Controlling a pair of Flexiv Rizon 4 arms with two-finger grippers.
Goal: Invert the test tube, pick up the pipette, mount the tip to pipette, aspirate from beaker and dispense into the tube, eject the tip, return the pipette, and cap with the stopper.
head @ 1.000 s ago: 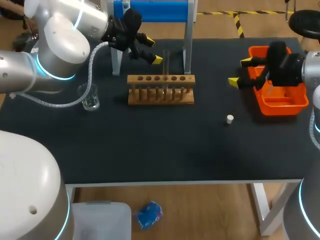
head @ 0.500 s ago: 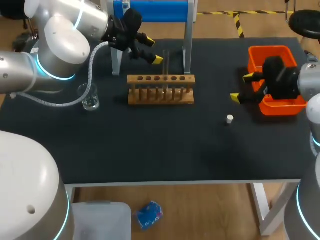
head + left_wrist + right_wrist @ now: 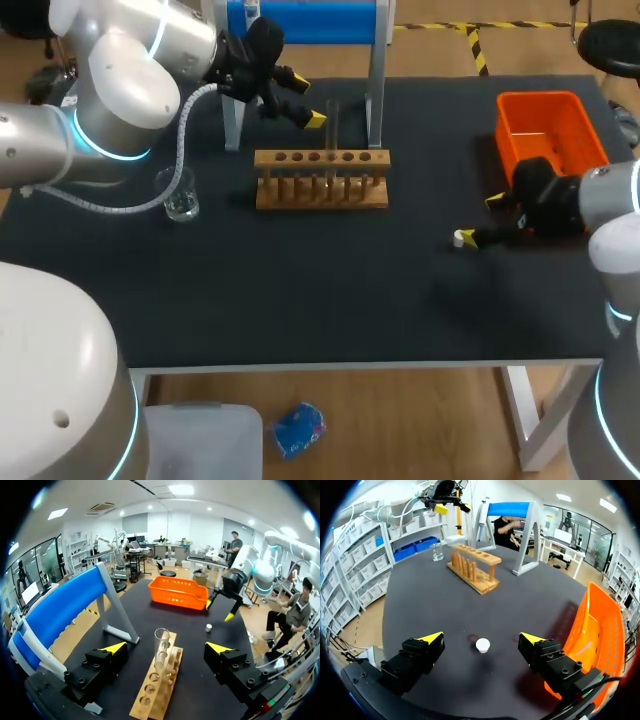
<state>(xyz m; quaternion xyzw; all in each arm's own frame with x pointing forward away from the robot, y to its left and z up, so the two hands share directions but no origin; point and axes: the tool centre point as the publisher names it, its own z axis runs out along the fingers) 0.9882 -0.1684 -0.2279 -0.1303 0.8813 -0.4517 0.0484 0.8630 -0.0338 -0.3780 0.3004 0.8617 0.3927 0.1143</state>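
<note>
Nearest, the small white stopper (image 3: 482, 645) is lying on the black tabletop (image 3: 300, 290). The right arm (image 3: 590, 205) is holding its jaws wide open low over it, so the stopper is sitting ahead of and between the yellow tips, apparently untouched. It is probably light and likely to skid or tip, so pinching squarely across its sides, low down, looks safest. The orange basket (image 3: 592, 625) is standing just beside that arm. Farther off, the wooden rack (image 3: 321, 182) is carrying the glass test tube (image 3: 161, 647) upright. The left jaws are hanging open on either side of it, clear of the glass. The tube is probably fragile and slippery and wants a gentle mid-body hold. The beaker (image 3: 181, 197) is standing near the rack.
</note>
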